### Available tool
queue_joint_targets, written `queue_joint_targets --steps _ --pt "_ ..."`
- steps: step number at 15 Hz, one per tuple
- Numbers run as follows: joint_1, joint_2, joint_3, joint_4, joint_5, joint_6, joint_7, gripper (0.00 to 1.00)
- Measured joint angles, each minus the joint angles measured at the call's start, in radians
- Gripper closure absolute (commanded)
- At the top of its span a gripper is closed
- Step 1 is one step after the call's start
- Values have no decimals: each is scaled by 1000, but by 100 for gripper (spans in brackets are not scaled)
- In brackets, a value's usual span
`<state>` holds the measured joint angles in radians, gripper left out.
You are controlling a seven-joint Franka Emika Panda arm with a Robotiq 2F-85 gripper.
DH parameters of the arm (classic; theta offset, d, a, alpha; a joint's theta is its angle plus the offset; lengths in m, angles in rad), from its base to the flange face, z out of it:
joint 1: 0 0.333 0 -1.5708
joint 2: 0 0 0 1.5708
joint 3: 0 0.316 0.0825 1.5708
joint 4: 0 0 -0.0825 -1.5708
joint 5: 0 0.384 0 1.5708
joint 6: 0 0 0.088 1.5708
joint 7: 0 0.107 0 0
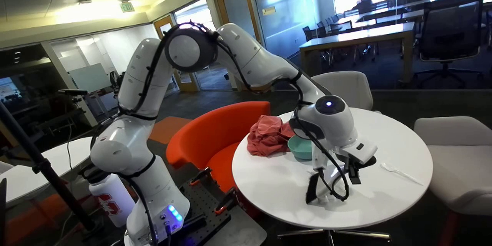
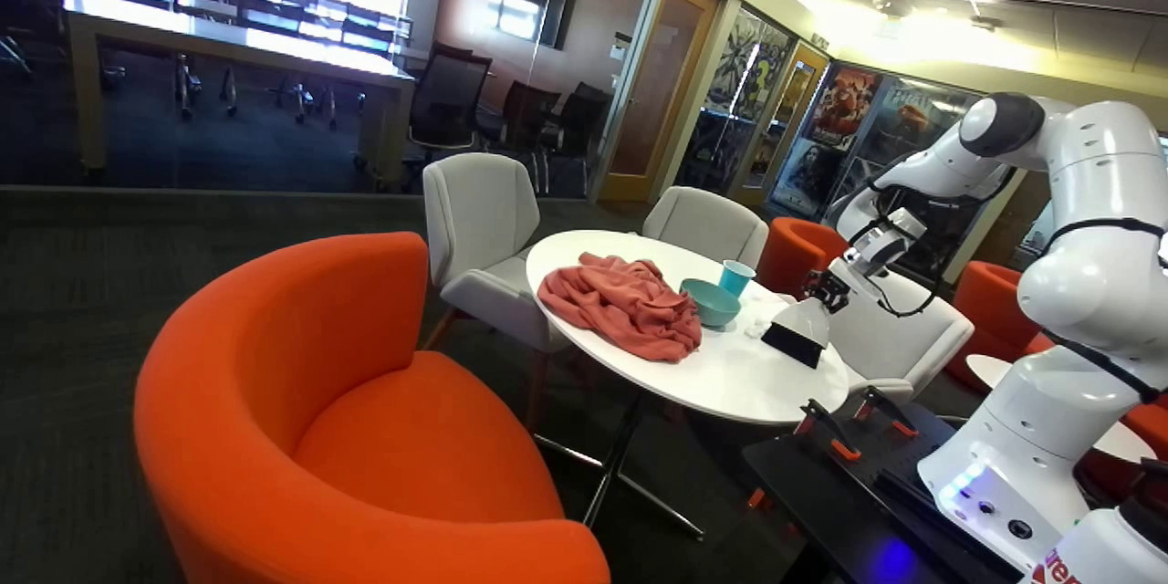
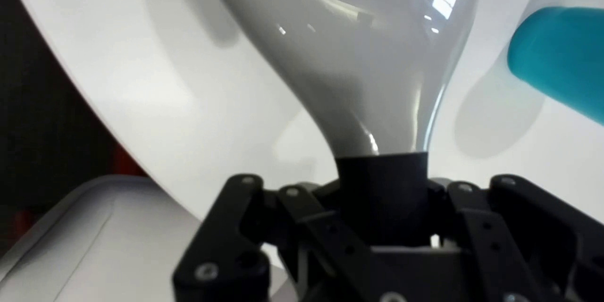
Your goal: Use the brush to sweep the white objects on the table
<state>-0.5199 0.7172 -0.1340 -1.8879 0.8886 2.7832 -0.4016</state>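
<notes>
The gripper (image 3: 383, 196) is drawn in on the black handle (image 3: 383, 174) of the brush (image 3: 358, 66), which sits between its two sides in the wrist view; the hold looks firm, and the pick-up step is judged complete. The brush points down toward the table (image 2: 730, 379), and in both exterior views its dark bristles (image 2: 792, 345) are at or just above the surface; actual contact could not be confirmed. Just beside the bristles, on the side toward the teal bowl (image 2: 711, 304), a small cluster of white objects (image 2: 756, 328) lies loose on the table; whether bristles and cluster touch cannot be determined, nor can the pieces be counted at this size. Whether any stroke has been made cannot be established; the sweep is assessed as outstanding or barely begun, with the tool in position and a pass across the pieces left to do. Farther out, a blue cup (image 2: 736, 279) stands upright next to the bowl, and a red cloth (image 2: 630, 306) lies bunched on the side of the bowl away from the brush. A pale plastic utensil (image 1: 401, 173) lies apart on the table in an exterior view; whether it counts among the items to be swept is unclear.
</notes>
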Motion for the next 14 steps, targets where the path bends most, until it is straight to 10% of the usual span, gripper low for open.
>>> queue_joint_targets --steps 14 --pt "-95 30 71 116 -147 -133 147 100"
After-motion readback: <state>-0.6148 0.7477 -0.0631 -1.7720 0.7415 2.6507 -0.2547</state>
